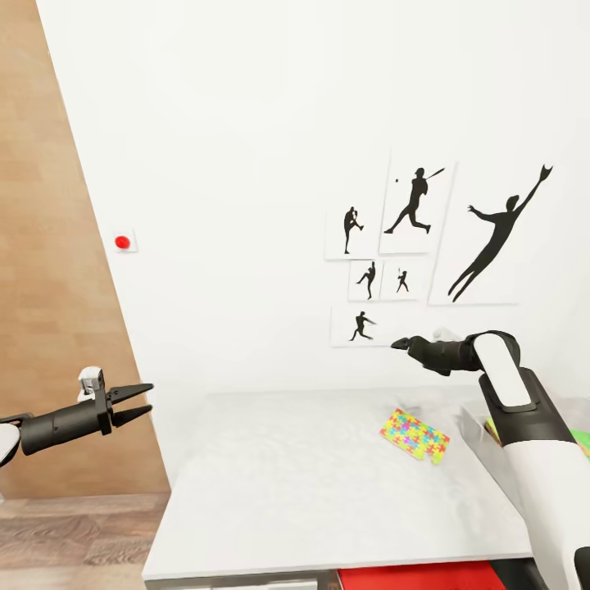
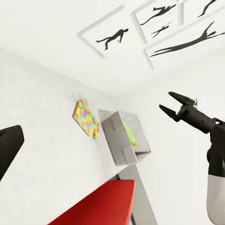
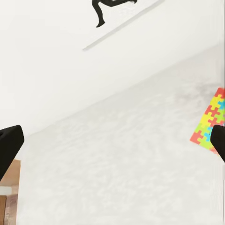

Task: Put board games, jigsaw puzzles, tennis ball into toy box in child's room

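Far left of head view: wood-panelled wall (image 1: 49, 246), wood floor (image 1: 74, 533) below it. Left gripper (image 1: 141, 405) held in the air off the table's left edge, fingers spread apart, nothing between them. On the white wall, a small red button (image 1: 122, 242) above and slightly right of that gripper. White table (image 1: 311, 492) fills the centre; its surface is bare up to the jigsaw puzzle (image 1: 415, 434), a multicoloured flat piece lying right of centre, apart from both grippers. Above it on the wall, a cluster of baseball silhouette prints (image 1: 410, 246). Right gripper (image 1: 400, 345) hangs above the table, pointing left, higher than the puzzle; the left wrist view shows its fingers (image 2: 180, 100) parted and empty. Toy box (image 2: 124, 138), grey and open-topped, stands just beside the puzzle at the table's right end, with something green and yellow inside; contents not identifiable. A red surface (image 1: 426, 576) shows under the table's near edge.
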You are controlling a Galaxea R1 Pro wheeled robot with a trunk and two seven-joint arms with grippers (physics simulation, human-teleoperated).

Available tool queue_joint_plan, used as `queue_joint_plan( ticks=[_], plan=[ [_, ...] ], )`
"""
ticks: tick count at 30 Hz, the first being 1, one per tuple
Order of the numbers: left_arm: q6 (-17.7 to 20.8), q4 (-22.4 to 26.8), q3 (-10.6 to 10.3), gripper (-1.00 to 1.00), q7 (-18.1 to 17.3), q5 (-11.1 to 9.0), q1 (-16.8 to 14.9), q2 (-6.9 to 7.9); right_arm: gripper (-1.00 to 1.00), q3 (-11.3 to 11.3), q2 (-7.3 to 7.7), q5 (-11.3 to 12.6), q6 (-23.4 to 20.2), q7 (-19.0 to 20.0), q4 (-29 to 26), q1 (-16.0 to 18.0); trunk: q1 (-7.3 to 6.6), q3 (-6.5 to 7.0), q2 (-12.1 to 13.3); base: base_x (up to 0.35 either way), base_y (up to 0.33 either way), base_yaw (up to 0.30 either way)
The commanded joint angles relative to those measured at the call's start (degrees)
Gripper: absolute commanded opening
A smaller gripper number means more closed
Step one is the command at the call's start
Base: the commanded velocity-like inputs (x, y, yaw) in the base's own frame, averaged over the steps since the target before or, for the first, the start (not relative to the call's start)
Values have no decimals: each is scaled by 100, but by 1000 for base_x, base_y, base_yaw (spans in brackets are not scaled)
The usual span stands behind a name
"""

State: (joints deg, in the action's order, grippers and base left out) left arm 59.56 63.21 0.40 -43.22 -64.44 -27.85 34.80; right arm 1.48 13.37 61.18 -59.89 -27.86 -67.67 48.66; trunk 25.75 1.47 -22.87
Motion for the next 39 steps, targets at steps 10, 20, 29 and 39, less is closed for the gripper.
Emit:
queue_joint_plan(
  ticks=[10,20,29,39],
  plan=[
    [19,-2,4,100,-29,11,-2,0,100,19,13,60,-11,-54,-1,3,3,-3,-5,16,7,-247],
    [13,-2,4,100,-29,16,-2,0,100,25,8,60,-11,-53,29,3,3,-3,-5,42,23,-243],
    [8,-2,4,100,-29,12,-2,0,100,27,6,60,-11,-53,34,3,3,-3,-5,75,37,-31],
    [3,-2,4,100,-29,14,-2,0,100,2,-8,60,-11,-53,35,3,3,-3,-5,86,59,-2]
  ],
)
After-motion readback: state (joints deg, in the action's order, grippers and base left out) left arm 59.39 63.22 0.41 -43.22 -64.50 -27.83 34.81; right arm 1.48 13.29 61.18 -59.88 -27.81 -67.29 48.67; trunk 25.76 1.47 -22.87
